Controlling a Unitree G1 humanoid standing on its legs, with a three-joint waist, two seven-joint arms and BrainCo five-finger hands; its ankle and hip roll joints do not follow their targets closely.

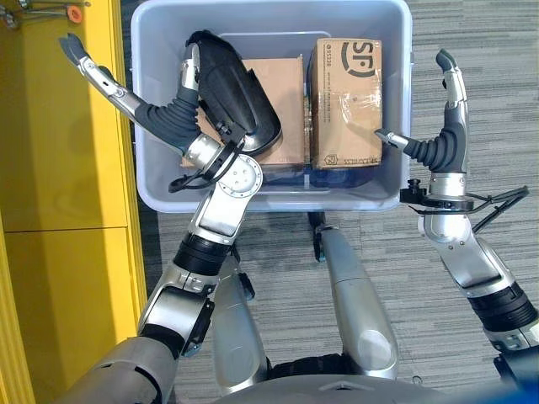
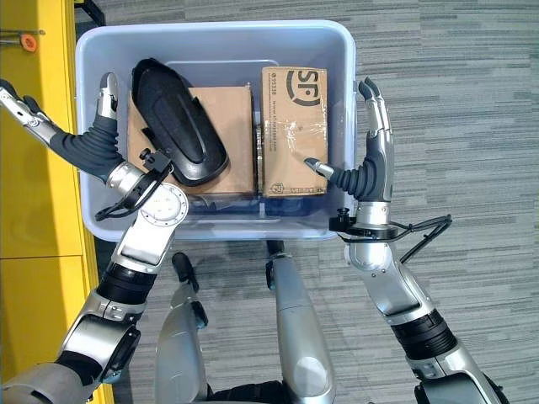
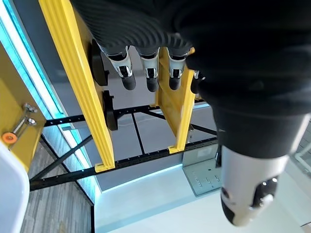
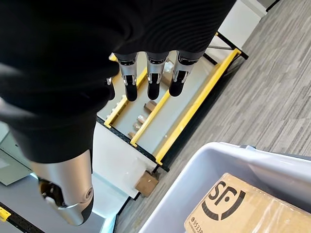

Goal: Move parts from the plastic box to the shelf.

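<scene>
Hanging empty at about 3 o'clock of the plastic box point(image 2: 341, 126), the right hand point(image 2: 370, 160) has straight fingers and its thumb poking over the rim toward a taped cardboard box point(image 2: 292, 130). At 9 o'clock the left hand point(image 1: 160, 114) spreads open too, fingers reaching over the yellow shelf point(image 1: 59, 126). Inside the box lie that carton, a plain cardboard box point(image 2: 226, 139) beside it, and a black moulded part point(image 2: 177, 122) resting across the plain one.
</scene>
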